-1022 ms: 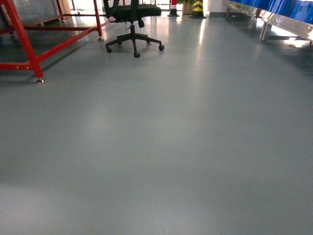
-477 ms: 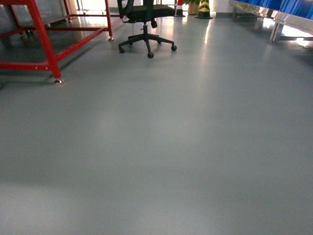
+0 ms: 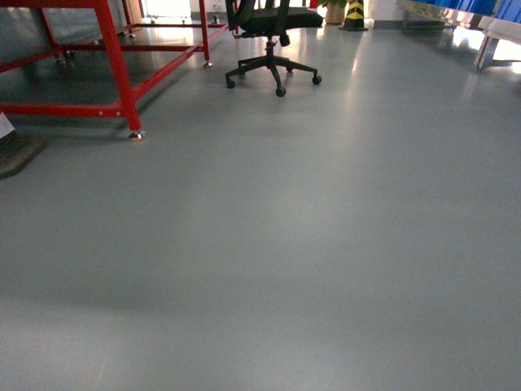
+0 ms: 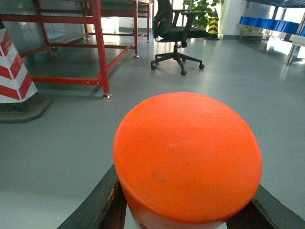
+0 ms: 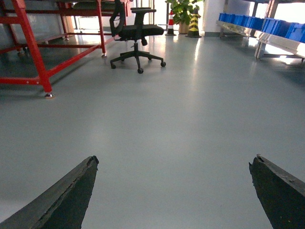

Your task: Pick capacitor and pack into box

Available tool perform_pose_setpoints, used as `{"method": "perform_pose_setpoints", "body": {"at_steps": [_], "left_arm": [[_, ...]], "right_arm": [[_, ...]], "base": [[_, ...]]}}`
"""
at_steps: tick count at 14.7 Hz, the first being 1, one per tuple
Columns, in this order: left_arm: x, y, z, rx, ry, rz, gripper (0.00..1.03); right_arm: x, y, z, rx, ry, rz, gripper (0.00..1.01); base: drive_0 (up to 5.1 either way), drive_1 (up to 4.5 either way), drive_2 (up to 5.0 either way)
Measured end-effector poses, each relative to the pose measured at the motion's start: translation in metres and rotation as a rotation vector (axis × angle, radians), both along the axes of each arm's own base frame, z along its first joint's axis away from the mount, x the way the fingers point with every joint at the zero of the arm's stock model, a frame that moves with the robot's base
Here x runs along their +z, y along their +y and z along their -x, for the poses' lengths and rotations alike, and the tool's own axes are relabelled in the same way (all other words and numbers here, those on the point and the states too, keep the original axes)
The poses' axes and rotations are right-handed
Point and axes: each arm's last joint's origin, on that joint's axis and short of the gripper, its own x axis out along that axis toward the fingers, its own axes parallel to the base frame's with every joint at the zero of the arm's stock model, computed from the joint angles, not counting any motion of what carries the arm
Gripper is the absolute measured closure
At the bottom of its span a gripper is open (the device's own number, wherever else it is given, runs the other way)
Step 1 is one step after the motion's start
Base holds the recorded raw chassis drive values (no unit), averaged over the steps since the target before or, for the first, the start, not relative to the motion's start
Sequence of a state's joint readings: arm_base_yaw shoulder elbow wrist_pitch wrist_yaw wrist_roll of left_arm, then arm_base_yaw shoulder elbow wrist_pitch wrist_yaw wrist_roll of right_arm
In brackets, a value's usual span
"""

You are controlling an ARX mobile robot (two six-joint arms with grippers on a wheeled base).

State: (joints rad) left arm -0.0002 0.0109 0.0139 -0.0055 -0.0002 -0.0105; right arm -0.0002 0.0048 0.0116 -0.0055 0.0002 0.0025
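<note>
Underfoot, grey floor (image 3: 309, 244); left hand (image 4: 186, 210) clasping orange capacitor (image 4: 188, 157), right hand (image 5: 174, 191) spread wide.

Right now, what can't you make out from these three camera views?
- The box: in no view.
- Orange capacitor, left wrist view: the bottom edge cuts off its body, which hides most of the left gripper.
- Right gripper, right wrist view: only the two fingertips show.
- Office chair, head view: top cut off.
</note>
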Motion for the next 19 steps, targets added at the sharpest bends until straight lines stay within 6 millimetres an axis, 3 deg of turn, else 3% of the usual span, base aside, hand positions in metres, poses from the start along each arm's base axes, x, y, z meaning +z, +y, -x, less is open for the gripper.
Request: {"method": "perform_pose_setpoints", "body": {"at_steps": [19], "left_arm": [[-0.0001, 0.0000, 0.0000, 0.001, 0.002, 0.000, 0.59]], "right_arm": [[0.0003, 0.0000, 0.0000, 0.000, -0.003, 0.000, 0.03]], "base": [[-5.0, 2.41, 2.4]]}}
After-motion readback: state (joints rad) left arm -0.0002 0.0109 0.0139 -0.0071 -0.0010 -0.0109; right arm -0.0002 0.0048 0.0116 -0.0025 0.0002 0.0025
